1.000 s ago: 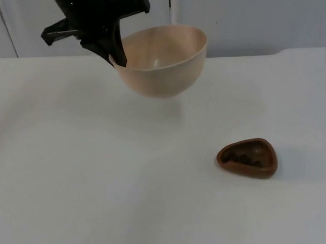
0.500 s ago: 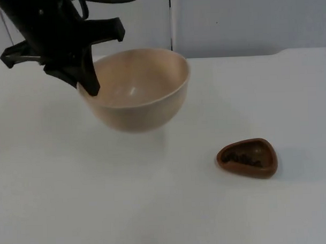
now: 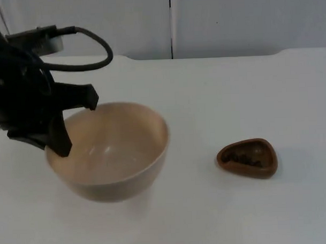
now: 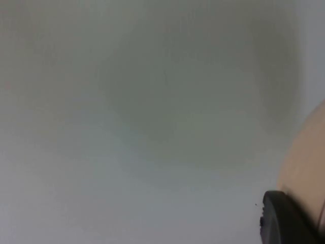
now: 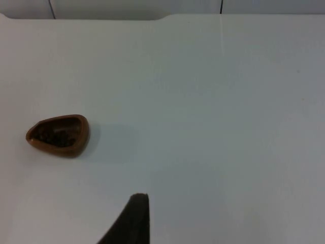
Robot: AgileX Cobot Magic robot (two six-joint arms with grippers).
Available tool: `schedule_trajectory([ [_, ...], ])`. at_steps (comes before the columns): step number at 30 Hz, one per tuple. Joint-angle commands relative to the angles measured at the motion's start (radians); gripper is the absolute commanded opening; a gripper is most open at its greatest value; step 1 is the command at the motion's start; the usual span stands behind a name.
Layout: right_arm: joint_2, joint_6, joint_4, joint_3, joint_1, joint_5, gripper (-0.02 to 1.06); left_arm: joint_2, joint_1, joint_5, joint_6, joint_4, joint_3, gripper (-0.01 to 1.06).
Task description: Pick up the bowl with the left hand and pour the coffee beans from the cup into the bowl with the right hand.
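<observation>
The bowl (image 3: 113, 156) is sitting nearest the camera in the top view, a plain beige round thing with its mouth facing up and nothing visible inside it. No writing or label is showing on it. The left tool (image 3: 61, 144) is gripping the bowl by its rim on the left side, one black finger (image 3: 57, 140) reaching down inside the wall, and the arm is leaning in over it from the left. Whether the bowl is resting on the white surface (image 3: 220, 216) or hanging just above it cannot be told. In the left wrist view a slice of the bowl's (image 4: 304, 168) outer wall is curving past a black fingertip (image 4: 284, 218).

A little further back and well apart to the right, the cup (image 3: 248, 158) is lying on the surface. It is a small brown dish of rounded triangular shape, its long axis running left to right and its narrower end pointing left. Dark coffee beans (image 3: 243, 160) are lying inside it. It bears no lettering. The right wrist view is looking onto the cup (image 5: 58, 134) from afar, with the beans (image 5: 55, 135) dark within; the right tool's fingertip (image 5: 133, 218) is waiting well away from it, and whether that tool is open or closed cannot be told.

Furthest back, the grey wall (image 3: 229, 20) is closing off the surface.
</observation>
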Motion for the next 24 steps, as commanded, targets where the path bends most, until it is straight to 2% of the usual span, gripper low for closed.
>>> schedule_trajectory([
  [1, -0.003, -0.016, -0.006, 0.002, -0.006, -0.005, 1.05, -0.014, -0.003, -0.048, -0.010, -0.002, 0.027, 0.00],
  [9, -0.003, -0.016, -0.006, 0.002, -0.006, -0.005, 1.05, -0.020, -0.029, -0.096, -0.049, -0.006, 0.050, 0.00],
  [13, -0.003, -0.016, -0.006, 0.002, -0.006, -0.005, 1.05, -0.020, -0.109, -0.115, -0.081, 0.006, 0.050, 0.00],
  [17, -0.003, -0.016, -0.006, 0.002, -0.006, -0.005, 1.05, -0.020, -0.151, -0.131, -0.114, 0.028, 0.050, 0.00],
  [24, -0.003, -0.016, -0.006, 0.002, -0.006, -0.005, 1.05, -0.020, -0.156, -0.130, -0.114, 0.026, 0.050, 0.00],
])
